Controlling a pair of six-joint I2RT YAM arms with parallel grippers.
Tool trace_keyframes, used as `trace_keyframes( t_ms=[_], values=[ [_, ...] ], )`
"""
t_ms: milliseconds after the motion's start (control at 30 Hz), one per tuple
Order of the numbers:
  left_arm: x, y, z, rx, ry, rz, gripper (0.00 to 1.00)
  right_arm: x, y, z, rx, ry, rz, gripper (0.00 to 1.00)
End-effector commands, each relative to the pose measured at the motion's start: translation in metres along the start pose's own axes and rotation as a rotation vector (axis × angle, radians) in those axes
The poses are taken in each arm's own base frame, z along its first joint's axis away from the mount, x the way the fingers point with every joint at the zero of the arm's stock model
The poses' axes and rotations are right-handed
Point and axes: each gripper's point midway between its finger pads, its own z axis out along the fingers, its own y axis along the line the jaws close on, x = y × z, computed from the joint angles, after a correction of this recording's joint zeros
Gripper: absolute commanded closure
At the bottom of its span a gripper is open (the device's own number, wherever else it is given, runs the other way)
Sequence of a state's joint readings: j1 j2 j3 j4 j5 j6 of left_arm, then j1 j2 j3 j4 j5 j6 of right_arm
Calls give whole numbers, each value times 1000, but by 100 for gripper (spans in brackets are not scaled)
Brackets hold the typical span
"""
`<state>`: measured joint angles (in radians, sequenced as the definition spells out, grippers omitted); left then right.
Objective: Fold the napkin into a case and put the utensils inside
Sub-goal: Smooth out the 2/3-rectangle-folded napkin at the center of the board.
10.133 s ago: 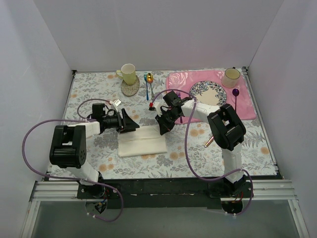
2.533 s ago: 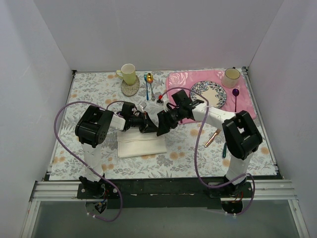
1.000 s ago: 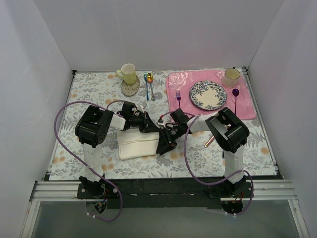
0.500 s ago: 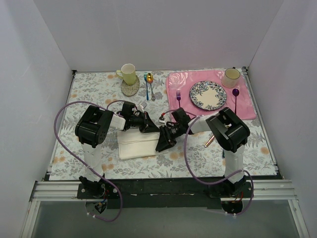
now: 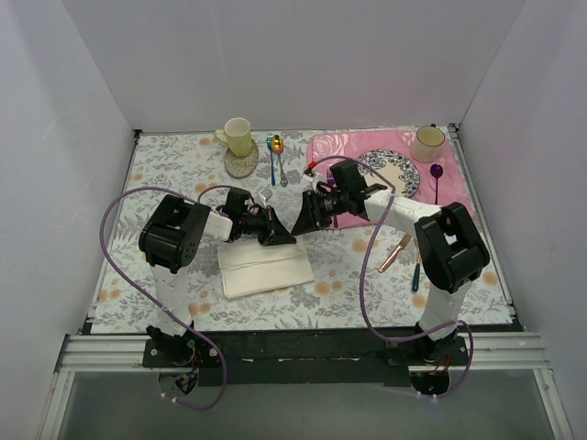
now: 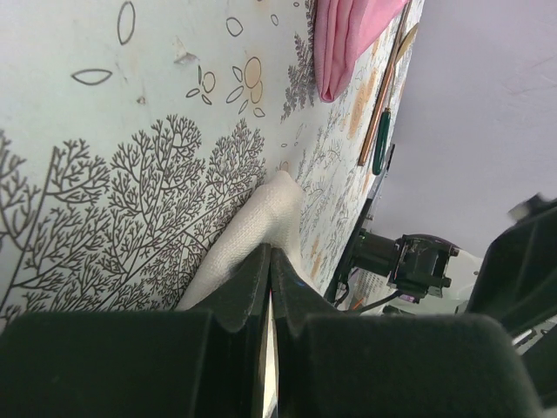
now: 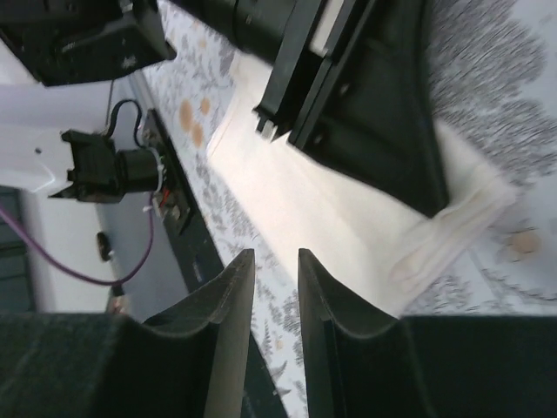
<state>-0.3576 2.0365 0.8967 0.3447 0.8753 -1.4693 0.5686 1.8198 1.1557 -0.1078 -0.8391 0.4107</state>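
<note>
Folding is under way: the napkin lies doubled, with the knife and spoon waiting well to its right. The left gripper clenches its far edge. Just beyond, the right gripper hovers released. Next it likely needs another fold to form a pocket.

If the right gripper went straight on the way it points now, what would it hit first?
Probably the napkin: the right gripper aims down at the cloth, just beside the left gripper. Depth is unclear, so it might clip that gripper instead.
</note>
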Motion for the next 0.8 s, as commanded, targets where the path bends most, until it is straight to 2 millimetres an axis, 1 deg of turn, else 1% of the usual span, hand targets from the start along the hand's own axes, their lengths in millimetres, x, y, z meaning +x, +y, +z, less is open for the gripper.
trace_keyframes(
  t_ms=[0, 133, 200, 267, 400, 467, 500, 533, 567, 600, 633, 667, 733, 767],
  values=[
    [11, 66, 3, -242, -45, -51, 100, -6, -31, 1, 116, -7, -24, 66],
    [11, 67, 2, -243, -45, -51, 100, -6, -41, 14, 84, 3, 22, 65],
    [10, 67, 2, -244, -45, -47, 100, -3, -53, 19, 98, 10, 41, 65],
    [11, 66, 3, -242, -42, -44, 100, 7, -67, 23, 125, 30, 69, 65],
    [10, 63, 3, -226, -41, -30, 98, 37, -90, 22, 213, 95, 135, 64],
    [11, 59, 4, -205, -34, -27, 92, 49, -102, 21, 254, 123, 150, 65],
    [10, 58, 4, -198, -36, -27, 91, 54, -106, 20, 269, 131, 162, 65],
    [8, 53, 4, -182, -44, -12, 89, 57, -109, 19, 284, 136, 167, 66],
    [6, 41, 1, -143, -49, 7, 86, 63, -111, 18, 288, 147, 171, 67],
    [10, 37, -2, -117, -51, 6, 84, 66, -112, 18, 293, 152, 180, 67],
    [4, 23, -2, -63, -76, 30, 82, 69, -114, 17, 305, 161, 189, 68],
    [2, 15, -4, -42, -80, 40, 80, 72, -116, 17, 309, 168, 193, 69],
    [-1, -7, -9, 35, -77, 74, 80, 77, -120, 15, 322, 177, 193, 71],
    [-2, -15, -11, 54, -79, 77, 80, 80, -121, 16, 326, 185, 200, 75]
  ],
)
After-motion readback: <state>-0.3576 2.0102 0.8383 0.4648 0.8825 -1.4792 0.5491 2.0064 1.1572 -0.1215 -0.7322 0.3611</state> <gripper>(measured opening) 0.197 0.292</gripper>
